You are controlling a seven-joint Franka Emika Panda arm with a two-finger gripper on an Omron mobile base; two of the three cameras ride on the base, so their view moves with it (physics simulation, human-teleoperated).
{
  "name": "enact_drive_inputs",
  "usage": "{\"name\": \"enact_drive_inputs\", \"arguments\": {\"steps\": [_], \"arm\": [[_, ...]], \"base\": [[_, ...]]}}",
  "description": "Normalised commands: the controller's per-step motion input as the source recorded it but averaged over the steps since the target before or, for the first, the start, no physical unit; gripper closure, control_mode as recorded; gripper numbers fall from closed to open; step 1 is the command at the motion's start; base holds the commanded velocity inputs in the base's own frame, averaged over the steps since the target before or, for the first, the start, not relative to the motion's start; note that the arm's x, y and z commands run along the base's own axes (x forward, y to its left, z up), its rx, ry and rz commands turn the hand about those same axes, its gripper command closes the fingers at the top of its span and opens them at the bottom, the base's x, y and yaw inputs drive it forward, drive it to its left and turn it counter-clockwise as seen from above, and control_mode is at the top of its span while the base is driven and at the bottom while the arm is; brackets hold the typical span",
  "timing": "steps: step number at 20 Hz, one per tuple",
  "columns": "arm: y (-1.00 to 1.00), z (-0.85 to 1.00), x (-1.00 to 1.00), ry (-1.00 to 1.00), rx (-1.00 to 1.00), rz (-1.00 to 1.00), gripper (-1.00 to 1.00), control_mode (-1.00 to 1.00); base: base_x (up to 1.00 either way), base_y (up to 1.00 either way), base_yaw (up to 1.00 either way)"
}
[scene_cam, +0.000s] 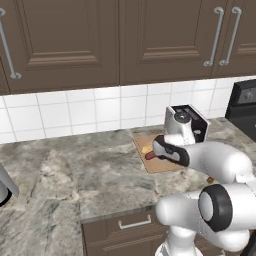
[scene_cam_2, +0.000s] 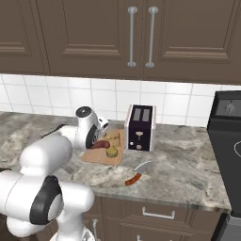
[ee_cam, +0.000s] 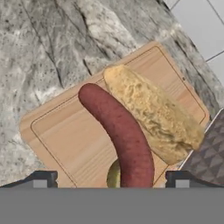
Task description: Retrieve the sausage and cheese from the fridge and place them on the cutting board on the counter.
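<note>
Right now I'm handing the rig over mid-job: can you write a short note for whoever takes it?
Gripper: jaws open, just above the cutting board, holding nothing.
Sausage: lying on the board, between the fingertips.
Cheese: on the board, against the sausage.
Board sits on the counter beside the toaster; a knife lies in front.
Done: both items appear placed.
Left: probably just lifting the arm clear without nudging the sausage.
</note>
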Motion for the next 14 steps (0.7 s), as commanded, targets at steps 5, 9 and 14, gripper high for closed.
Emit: {"name": "enact_drive_inputs", "arguments": {"steps": [5, 9, 14], "arm": [[-0.08, 0.74, -0.75, -0.01, 0.08, -0.08, -1.00, -1.00], [-0.10, 0.79, -1.00, -0.11, 0.15, -0.01, -1.00, -1.00], [-0.04, 1.00, -0.71, -0.08, 0.14, -0.01, -1.00, -1.00]], "base": [[0.00, 0.00, 0.00], [0.00, 0.00, 0.00], [0.00, 0.00, 0.00]]}}
